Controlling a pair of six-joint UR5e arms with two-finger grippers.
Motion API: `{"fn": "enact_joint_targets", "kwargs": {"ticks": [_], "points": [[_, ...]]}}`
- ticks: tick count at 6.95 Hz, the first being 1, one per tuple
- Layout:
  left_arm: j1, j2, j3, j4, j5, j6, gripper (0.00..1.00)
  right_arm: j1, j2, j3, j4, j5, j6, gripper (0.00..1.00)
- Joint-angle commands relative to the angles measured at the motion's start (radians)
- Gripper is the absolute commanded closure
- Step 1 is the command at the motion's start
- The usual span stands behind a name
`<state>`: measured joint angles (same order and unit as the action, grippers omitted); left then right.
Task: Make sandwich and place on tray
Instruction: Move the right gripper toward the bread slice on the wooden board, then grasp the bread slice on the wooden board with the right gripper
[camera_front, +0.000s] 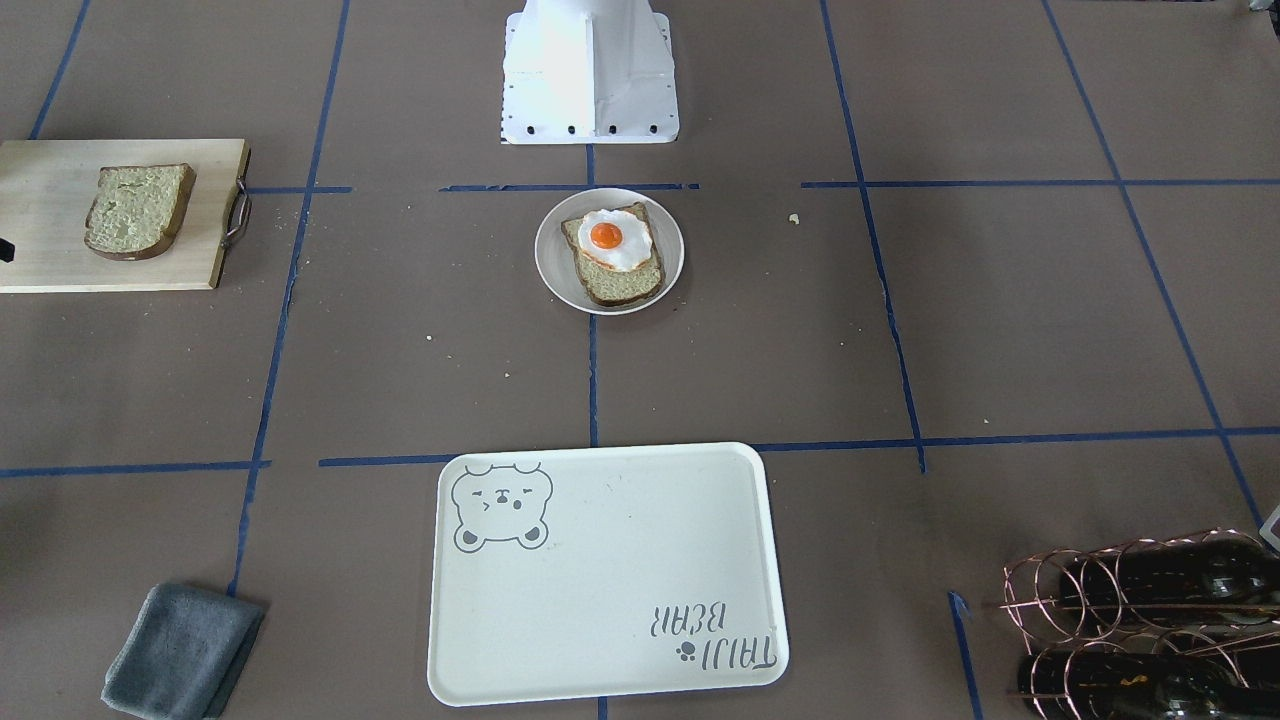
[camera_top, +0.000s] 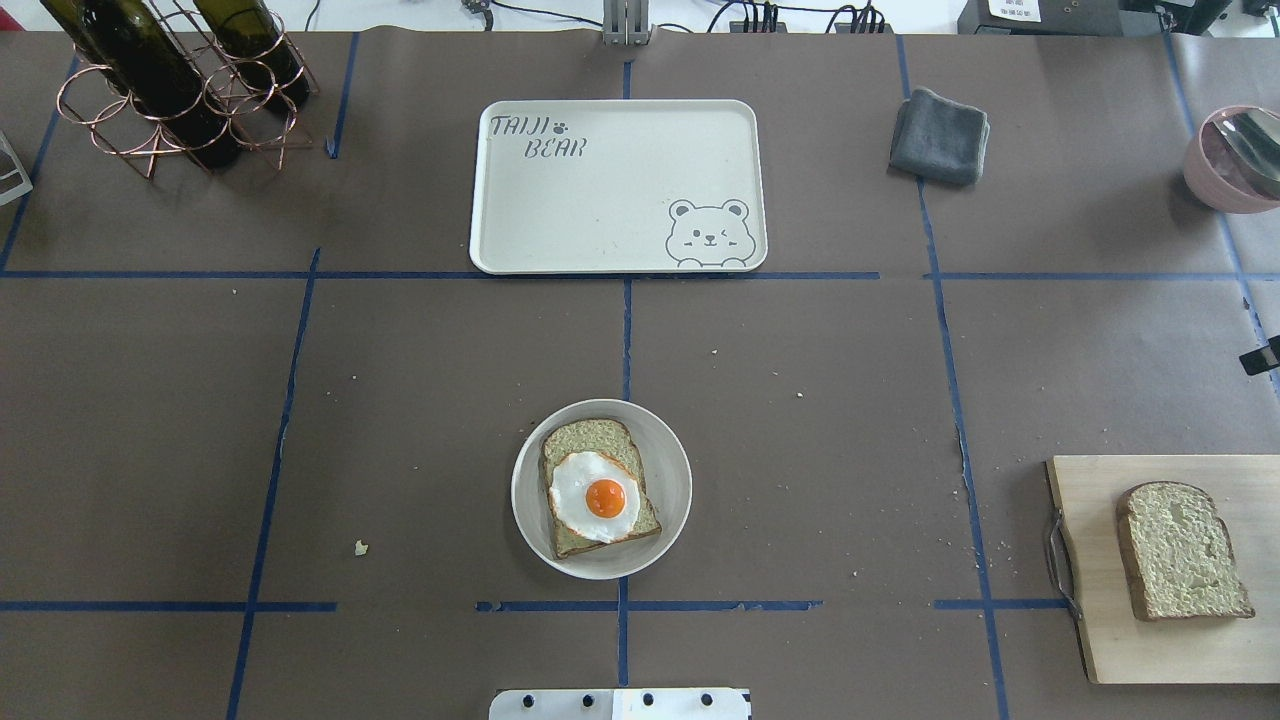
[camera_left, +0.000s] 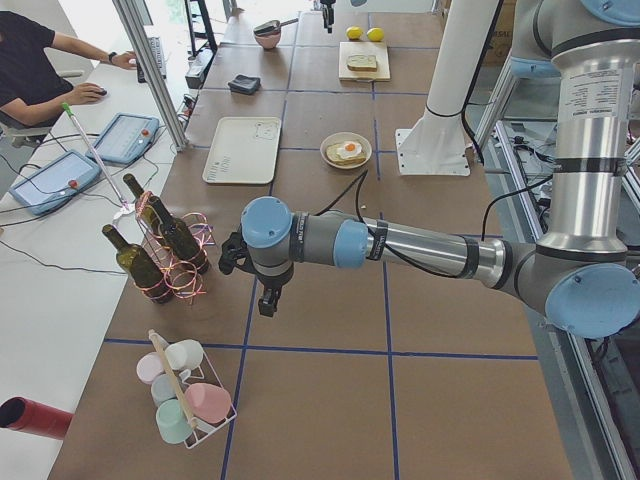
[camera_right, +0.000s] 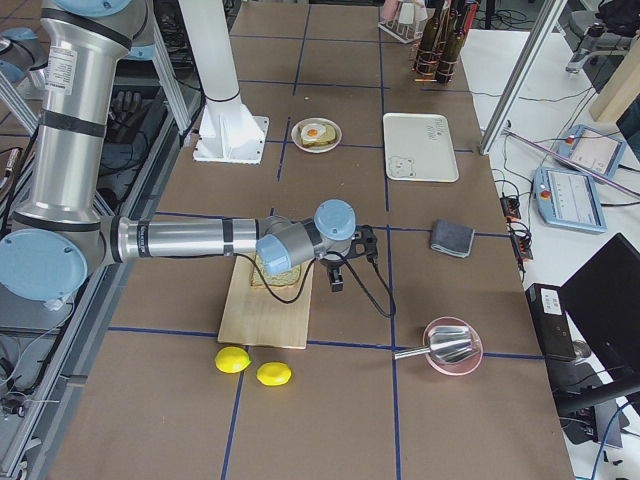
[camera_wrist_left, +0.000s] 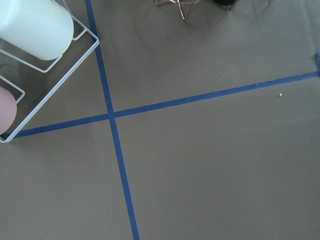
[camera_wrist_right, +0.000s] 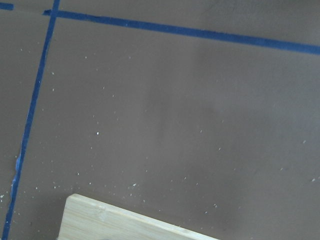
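One bread slice lies on a small round white plate in mid table, with the fried egg on top of it. The second slice lies on the wooden cutting board at the robot's right. The cream bear tray sits empty at the far side. My left gripper hangs over bare table near the bottle rack. My right gripper hangs just past the board's far edge. I cannot tell whether either is open. The wrist views show no fingers.
A copper rack with wine bottles stands far left. A folded grey cloth and a pink bowl are far right. Two lemons lie beyond the board. A wire rack of cups stands at the left end.
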<state>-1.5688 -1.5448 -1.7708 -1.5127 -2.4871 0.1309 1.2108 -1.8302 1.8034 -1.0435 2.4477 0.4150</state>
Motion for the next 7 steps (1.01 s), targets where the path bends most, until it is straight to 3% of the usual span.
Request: {"fn": "enact_joint_targets", "kwargs": {"ticks": [1,3,6,7], "points": [[0.001,0.000,-0.001,-0.001,-0.001,-0.001,0.00,-0.204,-0.142,0.007,0.355,-0.119,0.321,0.01],[0.004,-0.001,-0.002,-0.003,-0.001,-0.062,0.00,-0.360,-0.228,-0.007,0.582,-0.262,0.604,0.00],[0.007,-0.001,-0.002,-0.003,-0.007,-0.065,0.00,-0.385,-0.227,-0.088,0.609,-0.268,0.614,0.01],[0.007,-0.001,-0.004,-0.004,-0.007,-0.065,0.00,-0.385,-0.230,-0.105,0.647,-0.251,0.619,0.13]]}}
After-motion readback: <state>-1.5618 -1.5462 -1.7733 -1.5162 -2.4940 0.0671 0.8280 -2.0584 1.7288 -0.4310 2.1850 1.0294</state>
